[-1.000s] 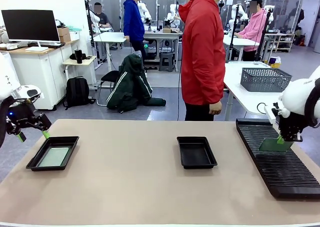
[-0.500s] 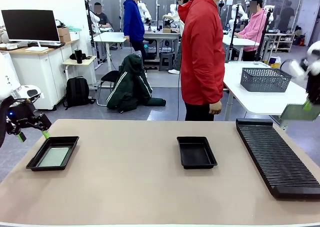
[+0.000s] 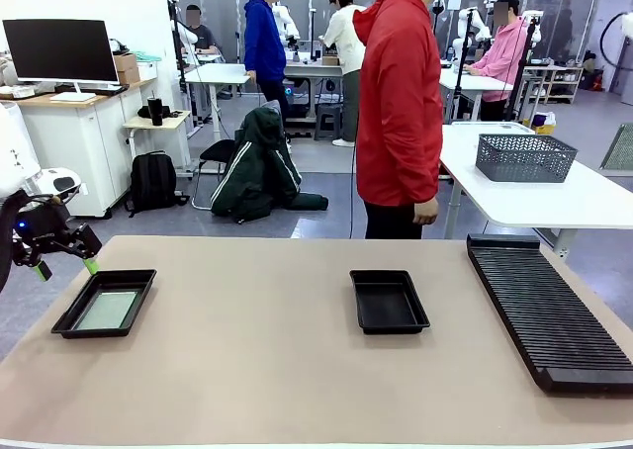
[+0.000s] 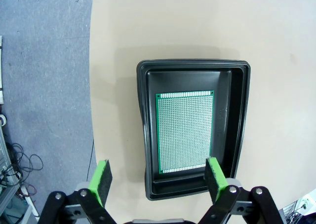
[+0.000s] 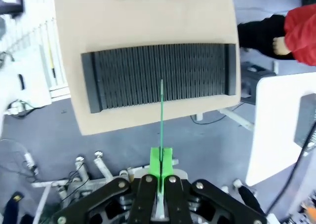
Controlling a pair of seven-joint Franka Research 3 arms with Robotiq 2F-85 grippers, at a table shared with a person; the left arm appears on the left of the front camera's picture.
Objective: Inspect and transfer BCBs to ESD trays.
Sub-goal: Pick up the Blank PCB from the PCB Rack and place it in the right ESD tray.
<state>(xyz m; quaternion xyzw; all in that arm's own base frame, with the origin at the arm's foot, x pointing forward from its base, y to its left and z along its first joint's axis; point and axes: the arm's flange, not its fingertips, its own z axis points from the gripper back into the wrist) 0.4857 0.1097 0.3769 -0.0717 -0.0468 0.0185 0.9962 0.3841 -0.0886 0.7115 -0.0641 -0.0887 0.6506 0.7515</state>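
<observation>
A pale green BCB (image 4: pixel 185 131) lies flat in the left ESD tray (image 3: pixel 71 320), also seen as a black tray (image 4: pixel 242 115) from the left wrist. My left gripper (image 4: pixel 158 178) hovers open above that tray's near end; it hangs at the table's left edge (image 3: pixel 61 254). My right gripper (image 5: pixel 160 166) is shut on a second BCB (image 5: pixel 161 115), seen edge-on, high above the ribbed rack (image 5: pixel 123 76). That board shows at the front view's right edge (image 3: pixel 621 148). The middle ESD tray (image 3: pixel 389 302) holds nothing.
The long black rack (image 3: pixel 547 313) lies along the table's right side. A person in a red jacket (image 3: pixel 399 103) stands at the far edge, one hand (image 3: pixel 426 213) hanging down. A white side table with a mesh basket (image 3: pixel 524 156) stands behind the rack.
My right gripper has lifted its BCB off the rack, up and to the right, nearly out of the front view. The left arm has stayed still.
</observation>
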